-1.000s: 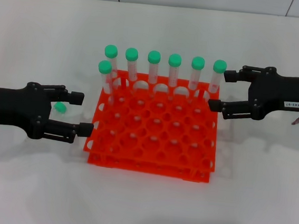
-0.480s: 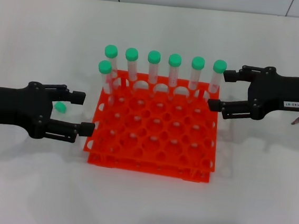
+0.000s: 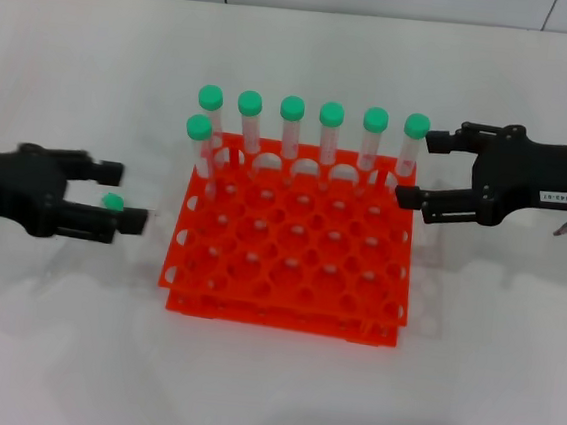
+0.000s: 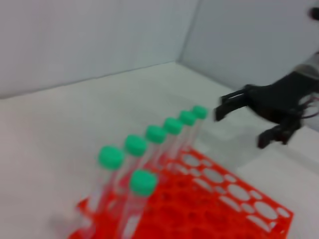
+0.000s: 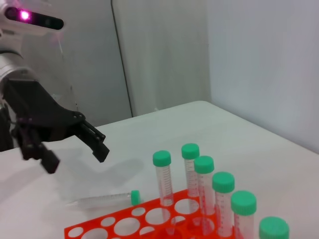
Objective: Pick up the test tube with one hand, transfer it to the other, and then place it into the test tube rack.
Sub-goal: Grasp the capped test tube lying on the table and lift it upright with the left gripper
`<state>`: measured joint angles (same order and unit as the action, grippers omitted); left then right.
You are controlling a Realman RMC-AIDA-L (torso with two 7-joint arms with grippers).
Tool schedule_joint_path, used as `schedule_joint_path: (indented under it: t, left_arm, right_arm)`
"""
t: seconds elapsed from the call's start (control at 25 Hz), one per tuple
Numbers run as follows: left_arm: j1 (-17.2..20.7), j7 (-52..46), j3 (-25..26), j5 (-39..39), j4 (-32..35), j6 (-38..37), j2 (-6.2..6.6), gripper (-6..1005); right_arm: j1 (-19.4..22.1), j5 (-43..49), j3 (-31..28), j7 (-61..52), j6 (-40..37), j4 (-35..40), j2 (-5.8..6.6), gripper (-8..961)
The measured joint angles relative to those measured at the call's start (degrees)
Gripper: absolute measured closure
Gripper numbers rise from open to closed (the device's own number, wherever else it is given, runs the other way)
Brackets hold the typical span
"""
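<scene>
progress: barely started, nothing picked up yet | slim clear green-capped test tube [image 3: 114, 201] lies on the white counter [image 3: 267, 382] near its left edge, beside the orange-red holed plastic rack [image 3: 289, 263] | unlabelled black left hand [image 3: 114, 196] spread well above the tube, not clenched | labelled black right hand [image 3: 418, 168] spread, empty, by the rack's far right corner | left: grab, handover, racking
</scene>
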<state>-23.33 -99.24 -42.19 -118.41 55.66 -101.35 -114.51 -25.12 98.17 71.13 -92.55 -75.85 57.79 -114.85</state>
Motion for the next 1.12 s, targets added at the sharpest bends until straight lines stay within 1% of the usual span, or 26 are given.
schedule_joint_path:
  t: [0.04, 0.12, 0.24, 0.36, 0.48, 0.68, 0.8, 1.12]
  left_arm:
    - [-0.01, -1.89, 0.01, -0.68, 0.26, 0.41, 0.55, 123]
    - [-0.05, -4.37, 0.01, -2.14, 0.65, 0.58, 1.24, 124]
    - [-0.12, -6.93, 0.00, -5.26, 1.62, 0.60, 1.53, 125]
    - [-0.81, -9.29, 0.00, -10.13, 2.66, 0.53, 1.78, 126]
    - [-1.98, -11.58, 0.00, -15.66, 3.97, 0.18, 1.91, 128]
    - [-3.84, -14.32, -0.03, -22.44, 4.78, 0.11, 2.12, 130]
    - [-4.76, -14.84, -0.11, -26.18, 4.79, 0.10, 1.95, 131]
    - [-6.09, -15.83, -0.13, -30.21, 4.67, 0.58, 1.67, 135]
  right_arm:
    - [0.05, 0.00, -0.17, 0.00, 0.01, 0.01, -0.05, 84]
    - [0.13, 0.00, -0.25, 0.00, 0.01, 0.03, -0.14, 84]
    - [0.19, -0.01, -0.27, 0.00, 0.01, 0.05, -0.22, 84]
    - [0.19, -0.14, -0.29, 0.00, 0.01, 0.04, -0.30, 84]
    - [0.19, -0.16, -0.29, 0.00, -0.02, 0.05, -0.34, 84]
    - [0.26, -0.71, -0.21, 0.00, -0.33, 0.05, -0.37, 84]
    - [0.35, -0.76, -0.18, 0.00, -0.36, 0.05, -0.37, 84]
    - [0.44, -0.78, -0.29, 0.00, -0.43, 0.04, -0.37, 84]
